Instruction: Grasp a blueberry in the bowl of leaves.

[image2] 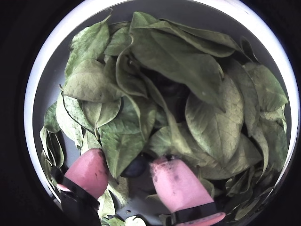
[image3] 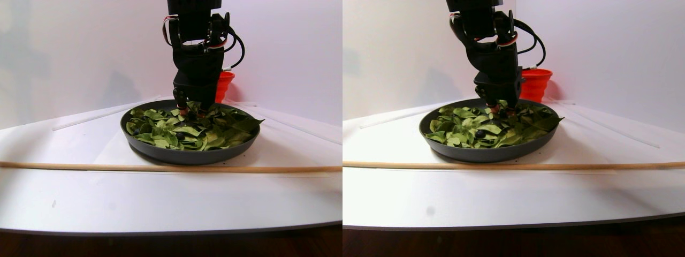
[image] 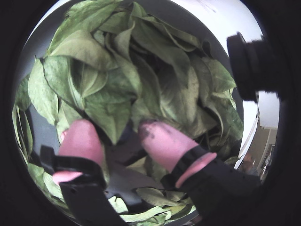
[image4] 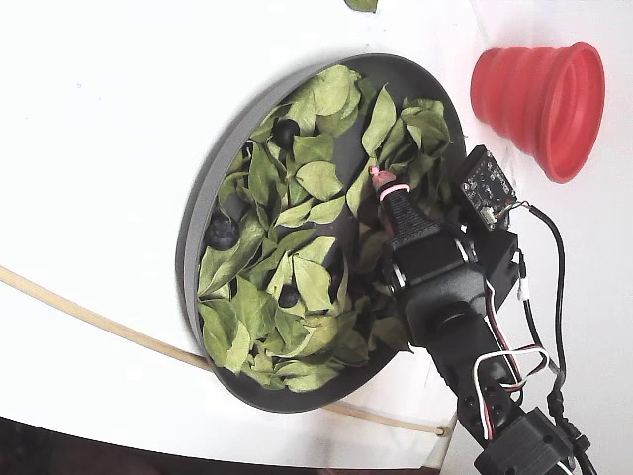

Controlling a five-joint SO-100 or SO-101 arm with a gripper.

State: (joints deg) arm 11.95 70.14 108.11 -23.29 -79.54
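The dark-grey bowl [image4: 190, 259] holds many green leaves [image4: 318, 179]. My gripper [image2: 127, 159] is down among the leaves near the bowl's far edge in the stereo pair view [image3: 191, 111]. Its pink fingertips [image2: 90, 170] stand apart, open. A dark blueberry [image2: 136, 167] lies between them, half under a leaf and close to the right finger. In a wrist view the gripper [image: 120, 136] shows bare bowl floor [image: 136, 179] between the fingers, with the berry in sight. Other blueberries [image4: 222, 234] show among the leaves in the fixed view, away from the gripper [image4: 381, 180].
A red ribbed cup [image4: 539, 94] stands on the white table just beyond the bowl, next to the arm. A thin wooden stick [image3: 160, 167] lies across the table in front of the bowl. A small camera module [image: 247, 66] juts out beside the fingers.
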